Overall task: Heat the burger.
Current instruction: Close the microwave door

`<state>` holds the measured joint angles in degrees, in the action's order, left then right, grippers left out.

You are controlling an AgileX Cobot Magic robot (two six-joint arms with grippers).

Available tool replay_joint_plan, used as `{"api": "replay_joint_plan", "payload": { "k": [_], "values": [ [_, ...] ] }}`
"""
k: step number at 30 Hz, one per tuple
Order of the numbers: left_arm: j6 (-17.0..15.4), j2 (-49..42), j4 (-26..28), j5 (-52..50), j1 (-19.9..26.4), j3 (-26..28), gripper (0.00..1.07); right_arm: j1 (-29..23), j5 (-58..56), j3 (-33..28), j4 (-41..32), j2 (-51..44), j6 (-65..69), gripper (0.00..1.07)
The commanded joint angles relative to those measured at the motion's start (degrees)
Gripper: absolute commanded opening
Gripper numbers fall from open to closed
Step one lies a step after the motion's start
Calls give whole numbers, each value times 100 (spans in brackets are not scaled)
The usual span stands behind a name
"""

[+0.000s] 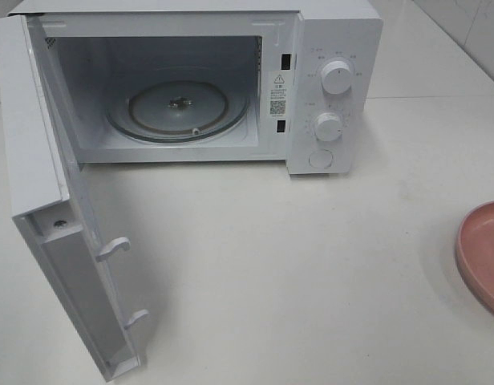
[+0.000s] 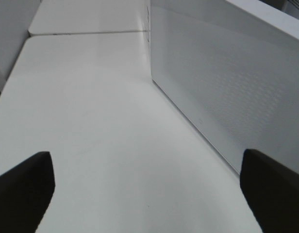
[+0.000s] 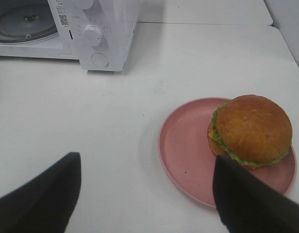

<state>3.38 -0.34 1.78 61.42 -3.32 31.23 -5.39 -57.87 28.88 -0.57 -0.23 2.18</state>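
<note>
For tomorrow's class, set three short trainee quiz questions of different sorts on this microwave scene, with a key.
1. True or false: the microwave door stands open.
2. Multiple choice: the burger sits on A) the glass turntable, B) the pink plate, C) the bare table.
3. Short answer: in the wrist views, is either the left pincer or the right pincer holding anything?

Key
1. True.
2. B; it sits toward one side of the plate.
3. No; both are open, with nothing gripped between their fingers.
</note>
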Motion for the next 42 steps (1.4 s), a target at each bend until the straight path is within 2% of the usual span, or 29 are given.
{"api": "replay_joint_plan", "payload": {
  "k": [1, 2, 3, 4, 5, 6, 7, 8, 9, 10, 11, 12, 16, 18, 20, 21, 24, 26, 28, 29, 32, 34, 42],
  "values": [
    [-109, 132, -344, -149, 11, 109, 86, 34, 86, -17, -29, -160, -34, 74],
    [-109, 132, -344, -149, 11, 109, 86, 34, 86, -17, -29, -160, -34, 74],
    [-264, 367, -470, -149, 11, 109, 72, 34, 86, -17, -29, -160, -34, 74],
    [-338, 476, -476, -201, 11, 109, 65, 34, 86, -17, -29, -160, -34, 74],
    [-338, 476, -476, -201, 11, 109, 65, 34, 86, -17, -29, -160, -34, 74],
    [-407, 722, -453, -418, 11, 109, 50, 34, 86, -17, -29, -160, -34, 74],
    [-407, 722, -453, -418, 11, 109, 50, 34, 86, -17, -29, -160, -34, 74],
    [-487, 1003, -447, -710, 11, 103, 35, 34, 86, -17, -29, -160, -34, 74],
    [-487, 1117, -447, -917, 11, 97, 26, 34, 86, -17, -29, -160, -34, 74],
    [-487, 1117, -447, -917, 11, 97, 26, 34, 86, -17, -29, -160, -34, 74],
    [-487, 1421, -470, -1266, 11, 97, 9, 34, 86, -17, -29, -160, -34, 74],
    [-470, 1581, -470, -1444, 11, 97, 1, 34, 86, -17, -29, -160, -34, 74],
    [-447, 2040, -561, -2005, 11, 74, 0, 34, 86, -17, -29, -160, -34, 74],
    [-441, 2573, -613, -2916, 11, -166, 0, 34, 86, -17, -29, -160, -34, 74],
    [-441, 2704, -613, -3191, 11, -269, 0, 34, 86, -17, -29, -160, -34, 74],
    [-441, 2922, -602, -3741, 11, -521, 0, 34, 86, -17, -29, -160, -34, 74],
    [-441, 3042, -596, -4074, 11, -659, 0, 34, 86, -17, -29, -160, -34, 74],
    [-441, 3489, -596, -5386, 11, -1129, 0, 34, 86, -17, -29, -160, -34, 74],
    [-441, 3587, -596, -5672, 11, -1255, 0, 34, 86, -17, -29, -160, -34, 74],
    [-447, 3839, -596, -6331, 6, -1455, 0, 34, 86, -17, -29, -160, -34, 74],
    [-447, 3942, -596, -6635, 6, -1524, 0, 34, 86, -17, -29, -160, -34, 74],
    [-470, 4429, -670, -7500, -63, -1702, 0, 34, 86, -17, -29, -160, -34, 74],
    [-481, 5500, -773, -8359, -447, -1719, 0, 34, 86, -17, -29, -160, -34, 74]
  ]
}}
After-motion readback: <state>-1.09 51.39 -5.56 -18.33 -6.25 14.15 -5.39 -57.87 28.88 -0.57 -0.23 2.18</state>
